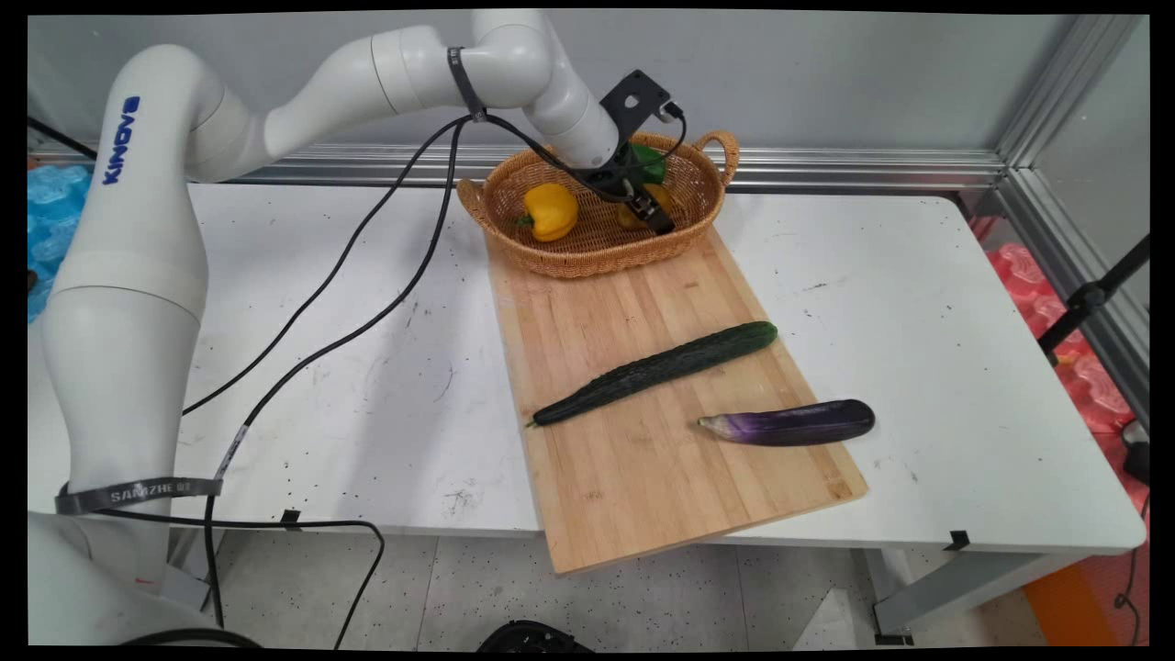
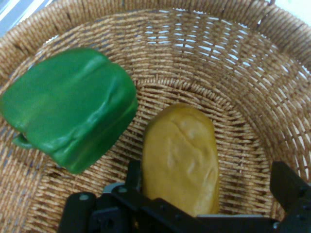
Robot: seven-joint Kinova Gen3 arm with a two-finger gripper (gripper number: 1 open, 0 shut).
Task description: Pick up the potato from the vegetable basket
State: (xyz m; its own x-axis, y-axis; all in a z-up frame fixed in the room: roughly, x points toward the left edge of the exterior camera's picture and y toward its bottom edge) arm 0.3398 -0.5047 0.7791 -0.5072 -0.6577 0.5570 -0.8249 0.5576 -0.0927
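The wicker basket [image 1: 587, 252] stands at the far end of the wooden board [image 1: 661, 431]; nearer on that board lie a cucumber [image 1: 656, 372] and an eggplant [image 1: 789, 423]. Inside the basket sit a yellow pepper [image 1: 549, 210], a green pepper [image 2: 70, 121] and a yellowish potato [image 2: 181, 158]; the gripper [image 2: 204, 194] is spread, one finger on either side of the potato's near end; it looks firm, smooth and light, best pinched across its narrow middle.
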